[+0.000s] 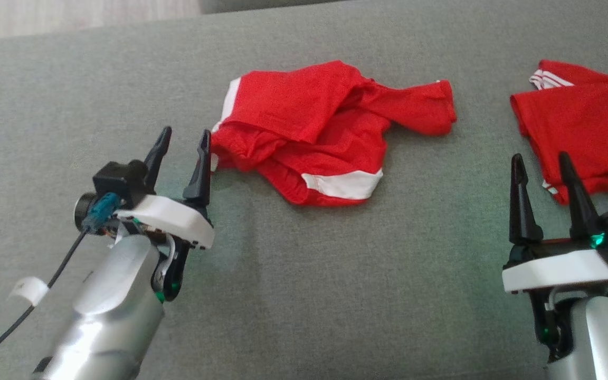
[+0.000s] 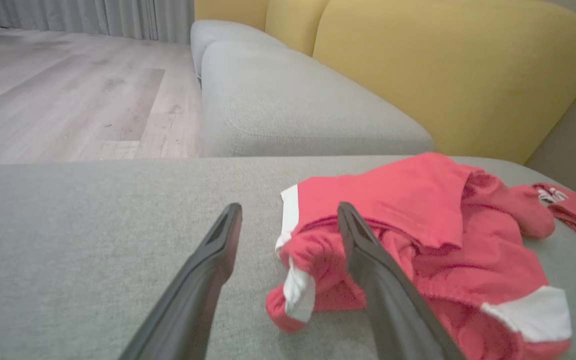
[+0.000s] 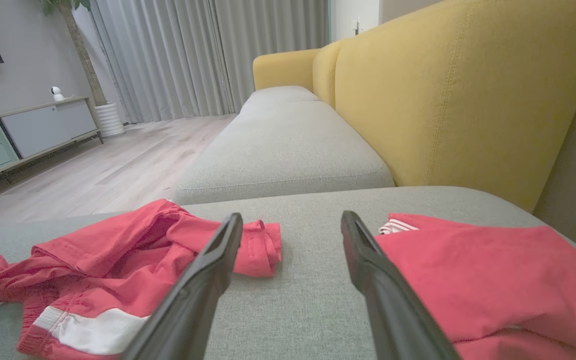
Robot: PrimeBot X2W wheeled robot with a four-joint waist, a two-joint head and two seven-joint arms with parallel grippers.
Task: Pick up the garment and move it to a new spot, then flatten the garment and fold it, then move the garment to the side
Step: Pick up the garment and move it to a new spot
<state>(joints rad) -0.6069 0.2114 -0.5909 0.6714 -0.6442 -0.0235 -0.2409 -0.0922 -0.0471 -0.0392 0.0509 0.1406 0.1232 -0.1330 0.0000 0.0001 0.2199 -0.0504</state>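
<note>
A crumpled red garment point(image 1: 325, 126) with white panels lies bunched on the grey cushion point(image 1: 304, 274), near the middle. My left gripper point(image 1: 186, 132) stands open at its left edge, its right finger almost touching the cloth. In the left wrist view the garment point(image 2: 418, 210) lies past and beside the right finger, and the left gripper point(image 2: 289, 206) holds nothing. My right gripper point(image 1: 540, 157) is open at the lower right, empty. In the right wrist view the right gripper point(image 3: 291, 216) points at bare cushion with the crumpled garment point(image 3: 108, 250) to its left.
A second red garment point(image 1: 583, 126) with white stripes lies flatter at the right, just beyond my right gripper, seen also as red cloth point(image 3: 478, 275). A yellow backrest point(image 3: 458, 90) rises behind the cushion. Another grey cushion point(image 2: 293, 110) and wooden floor point(image 2: 68, 100) lie beyond.
</note>
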